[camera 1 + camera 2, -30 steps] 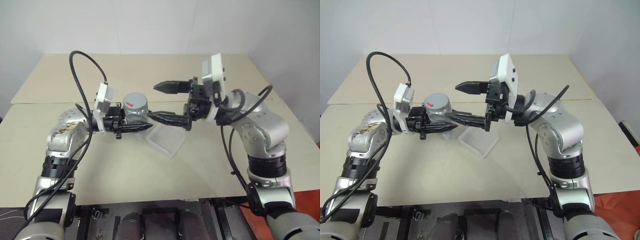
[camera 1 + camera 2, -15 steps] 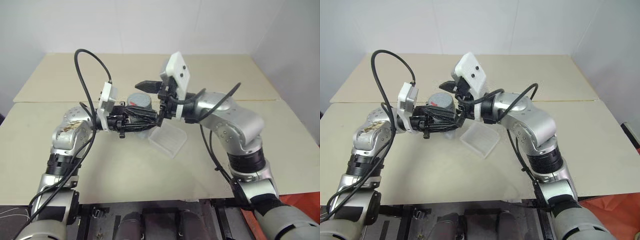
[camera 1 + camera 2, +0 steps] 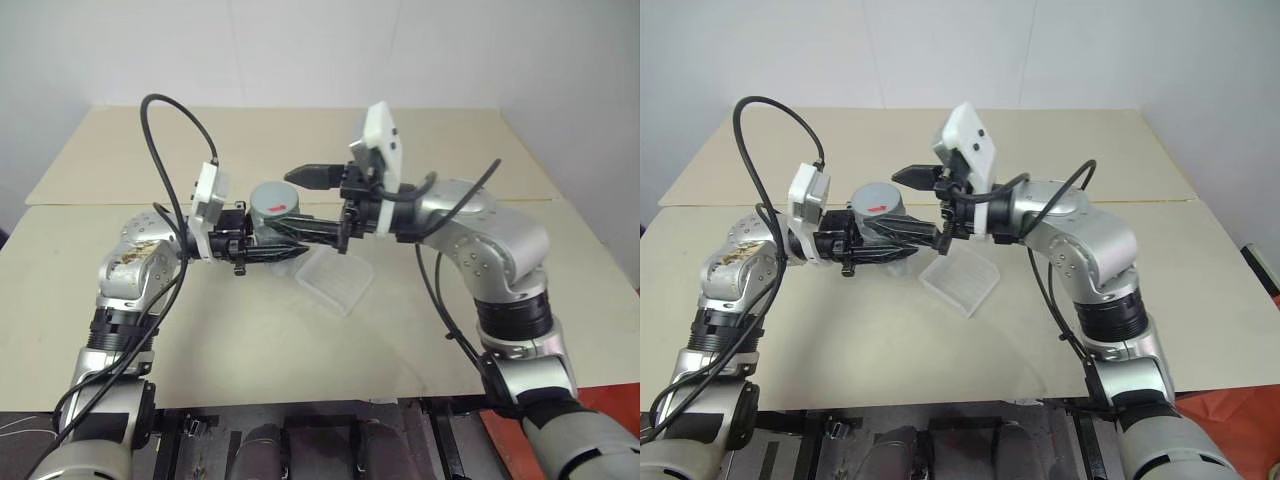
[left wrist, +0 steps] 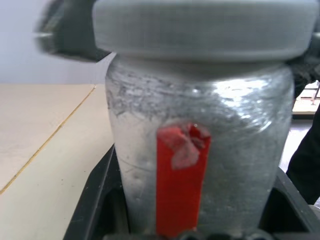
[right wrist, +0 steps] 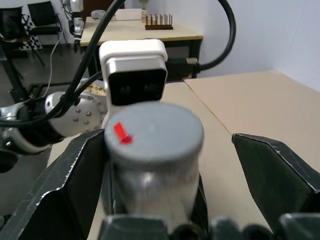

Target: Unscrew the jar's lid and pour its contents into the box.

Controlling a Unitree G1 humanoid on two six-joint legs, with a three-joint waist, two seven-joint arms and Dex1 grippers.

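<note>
Left eye view: left gripper (image 3: 262, 247) pinches the jar (image 3: 270, 222) by its body, holding it upright above the table (image 3: 250, 330), just beside the box (image 3: 335, 280). Lid (image 3: 274, 199) on, red mark up. Right gripper (image 3: 315, 203) spread wide, one finger beyond the lid, the other on the near side, neither touching that I can make out.

Risks, as I judge them:
- Right fingers may close low, on the jar's shoulder or on the left fingers, not the lid; the near one runs very close along the left gripper.
- Jar could turn within the left grip when the lid is twisted; the hold is on a smooth wrapped body.
- Jar sits to one side of the box, so a dropped lid or spill could miss it.

Right wrist view shows the lid off-centre between the open fingers (image 5: 70, 175), nearer the left one. Left wrist view shows the red and white label and the lid's seam; contents hidden.
</note>
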